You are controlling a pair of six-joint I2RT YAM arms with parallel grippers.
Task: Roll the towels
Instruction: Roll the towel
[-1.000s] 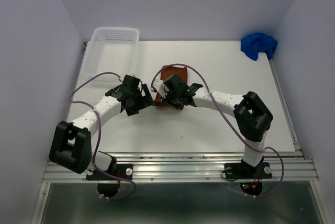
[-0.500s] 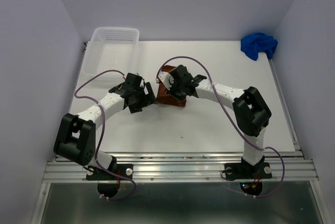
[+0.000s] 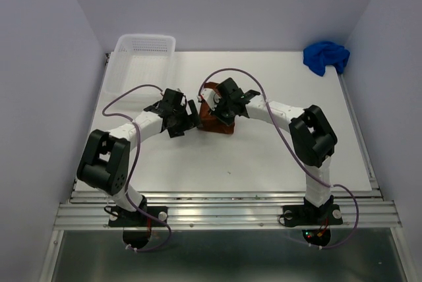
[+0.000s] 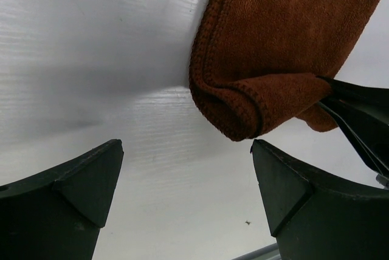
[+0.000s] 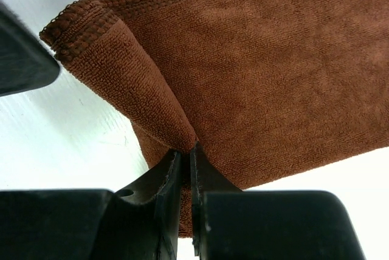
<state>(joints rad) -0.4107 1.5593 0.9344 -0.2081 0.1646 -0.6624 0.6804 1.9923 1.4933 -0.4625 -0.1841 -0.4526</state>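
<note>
The rust-brown towel (image 3: 213,122) is laid near the middle of the table (image 3: 264,157), with a fold of its edge pinched between the right arm's jaws. The left arm's jaws are held spread just beside its folded corner. The blue towel (image 3: 326,56) is bunched at the far right corner.

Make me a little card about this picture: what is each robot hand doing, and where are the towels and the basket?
brown towel: partly folded, between the two grippers
right gripper: shut, pinching a fold of the brown towel
left gripper: open, empty, beside the towel's folded edge
blue towel: crumpled, far right corner of the table
basket: white, far left corner
</note>
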